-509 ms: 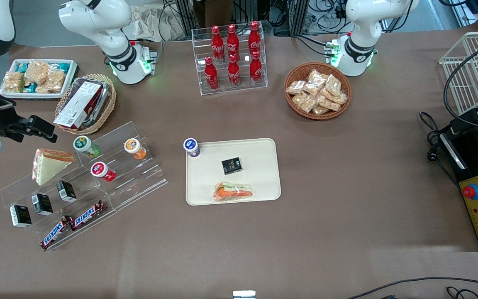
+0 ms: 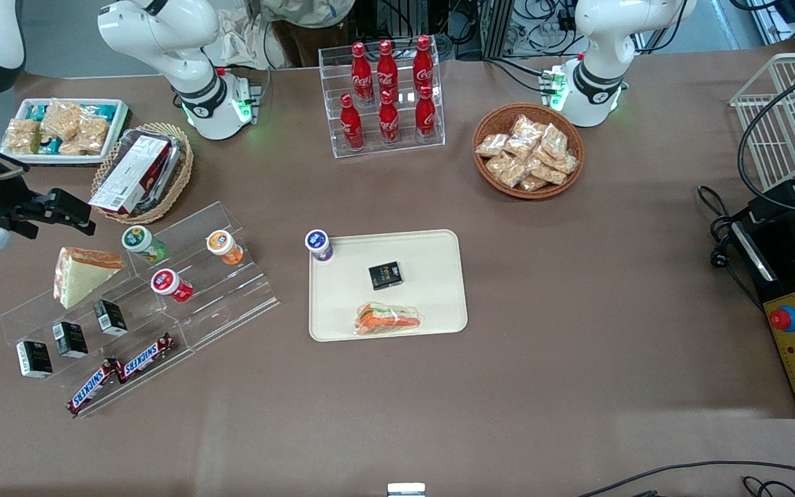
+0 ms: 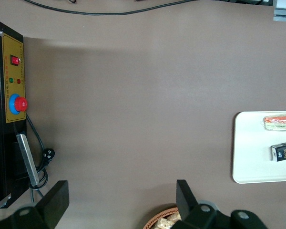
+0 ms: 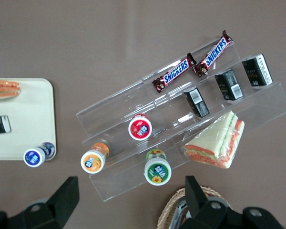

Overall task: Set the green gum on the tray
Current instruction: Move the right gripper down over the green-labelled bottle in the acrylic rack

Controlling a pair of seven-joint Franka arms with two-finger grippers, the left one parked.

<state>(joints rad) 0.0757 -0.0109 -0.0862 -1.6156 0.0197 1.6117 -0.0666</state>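
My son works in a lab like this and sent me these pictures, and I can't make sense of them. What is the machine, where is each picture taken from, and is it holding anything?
These are two white robot arms bolted to a brown table. One picture looks down on the whole table from the front; the other two come from small cameras on the arms' wrists, looking straight down.

The working arm's gripper, a black two-finger claw, hangs open and holds nothing. It is above the table near the clear stepped display rack.

On that rack stand the green gum, an orange canister and a red one, with a wrapped sandwich, small black boxes and Snickers bars.

The cream tray lies mid-table, carrying a black box, another sandwich and, at its corner, a purple canister.
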